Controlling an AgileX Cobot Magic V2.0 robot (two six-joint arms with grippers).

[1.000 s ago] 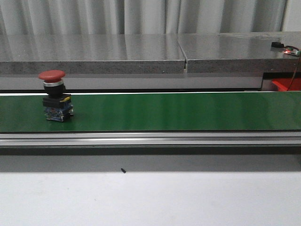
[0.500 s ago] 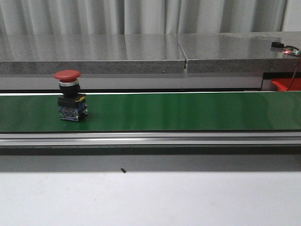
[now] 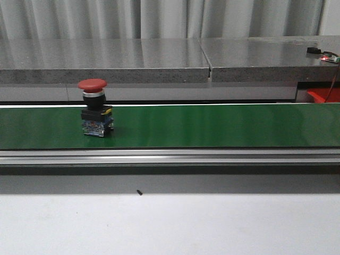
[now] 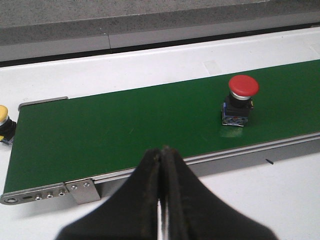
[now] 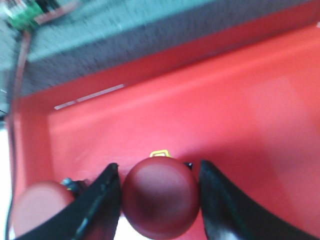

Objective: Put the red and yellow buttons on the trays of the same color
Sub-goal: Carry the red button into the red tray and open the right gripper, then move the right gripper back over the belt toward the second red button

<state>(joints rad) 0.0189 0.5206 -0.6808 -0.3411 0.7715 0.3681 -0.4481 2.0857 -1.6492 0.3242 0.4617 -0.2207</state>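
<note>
The right gripper (image 5: 160,195) clasps a red button (image 5: 159,202) between its fingers, low over the red tray (image 5: 240,115), another red button (image 5: 35,212) at its nine o'clock; release should wait until it sits flat. Farther off, the left gripper (image 4: 161,165) is closed and empty, with a belt button (image 3: 95,108) at its two o'clock on the green conveyor (image 3: 223,125).

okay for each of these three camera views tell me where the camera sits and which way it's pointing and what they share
Front view: looks forward across the green belt; no robot parts visible.
Left wrist view: above the belt, looking down past the shut left gripper.
Right wrist view: over the red tray, right gripper around a red-capped button, a second red button beside it.
Shared: front and left wrist views both show the upright red button on the belt.
</note>
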